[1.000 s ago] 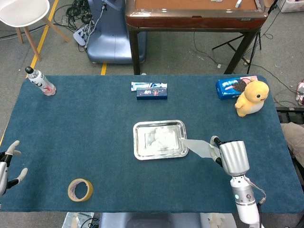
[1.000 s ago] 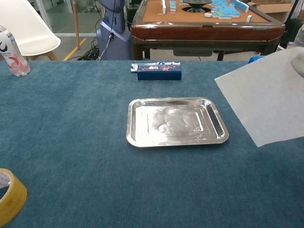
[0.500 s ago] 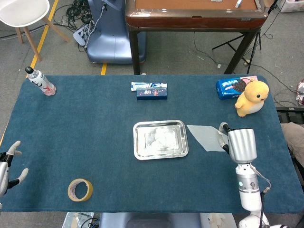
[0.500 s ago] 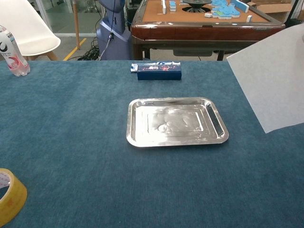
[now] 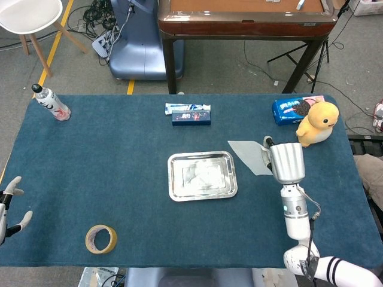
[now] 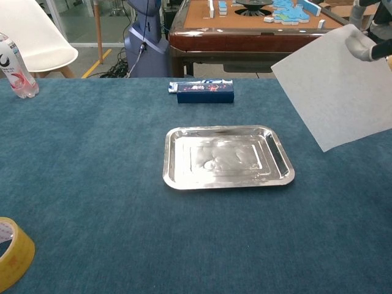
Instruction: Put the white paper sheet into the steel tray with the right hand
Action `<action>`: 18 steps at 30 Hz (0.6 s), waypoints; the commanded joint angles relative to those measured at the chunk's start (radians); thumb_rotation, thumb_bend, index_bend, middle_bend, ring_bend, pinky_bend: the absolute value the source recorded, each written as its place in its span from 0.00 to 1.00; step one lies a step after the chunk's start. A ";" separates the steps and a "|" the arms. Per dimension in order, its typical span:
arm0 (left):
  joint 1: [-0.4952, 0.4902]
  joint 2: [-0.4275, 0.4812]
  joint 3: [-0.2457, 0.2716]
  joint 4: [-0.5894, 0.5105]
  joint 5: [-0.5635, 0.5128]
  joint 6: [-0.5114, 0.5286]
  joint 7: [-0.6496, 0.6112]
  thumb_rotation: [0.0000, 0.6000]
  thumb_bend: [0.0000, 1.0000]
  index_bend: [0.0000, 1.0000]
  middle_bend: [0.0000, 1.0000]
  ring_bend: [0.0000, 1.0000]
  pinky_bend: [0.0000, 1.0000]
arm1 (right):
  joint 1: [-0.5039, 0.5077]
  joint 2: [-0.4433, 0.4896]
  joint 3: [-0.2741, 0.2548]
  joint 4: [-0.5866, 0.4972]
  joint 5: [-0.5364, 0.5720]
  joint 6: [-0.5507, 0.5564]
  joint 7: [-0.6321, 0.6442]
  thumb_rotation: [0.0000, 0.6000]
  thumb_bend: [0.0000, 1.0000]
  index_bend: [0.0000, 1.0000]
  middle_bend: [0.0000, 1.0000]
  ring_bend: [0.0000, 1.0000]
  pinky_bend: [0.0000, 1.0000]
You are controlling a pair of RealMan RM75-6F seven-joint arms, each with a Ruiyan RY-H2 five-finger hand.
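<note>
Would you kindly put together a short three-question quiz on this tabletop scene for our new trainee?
1. True or false: the white paper sheet already lies in the steel tray.
2. Which hand holds the sheet? A) left hand B) right hand C) neither
3. Fill in: near the table's front left edge lies a roll of yellow ____.

Key: 1. False; the sheet hangs in the air to the right of the tray. 2. B. 3. tape.

Materials and finishes, tabletop

Steel tray point(image 5: 202, 175): glossy, dented metal. Paper sheet point(image 6: 334, 92): thin, matt white. Table cover point(image 5: 119, 167): matt blue cloth, napped. Tape roll point(image 5: 100, 238): glossy yellowish plastic.
</note>
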 commanded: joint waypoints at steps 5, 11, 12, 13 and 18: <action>0.004 0.007 -0.002 -0.005 0.002 0.008 -0.005 1.00 0.26 0.11 0.36 0.29 0.46 | 0.073 -0.043 0.005 0.057 0.013 -0.035 -0.066 1.00 0.46 0.57 1.00 1.00 1.00; 0.007 0.014 0.000 -0.011 0.001 0.009 -0.005 1.00 0.26 0.11 0.36 0.29 0.46 | 0.127 -0.096 -0.012 0.103 0.026 -0.068 -0.104 1.00 0.46 0.57 1.00 1.00 1.00; 0.007 0.016 0.000 -0.013 0.001 0.008 -0.004 1.00 0.26 0.11 0.36 0.29 0.46 | 0.138 -0.109 -0.018 0.116 0.025 -0.074 -0.109 1.00 0.46 0.57 1.00 1.00 1.00; 0.007 0.015 0.000 -0.012 -0.001 0.006 -0.003 1.00 0.26 0.11 0.36 0.29 0.46 | 0.145 -0.118 -0.022 0.124 0.025 -0.079 -0.112 1.00 0.46 0.57 1.00 1.00 1.00; 0.007 0.017 -0.001 -0.011 -0.003 0.005 -0.003 1.00 0.26 0.11 0.36 0.29 0.46 | 0.186 -0.169 -0.046 0.171 0.016 -0.103 -0.118 1.00 0.46 0.57 1.00 1.00 1.00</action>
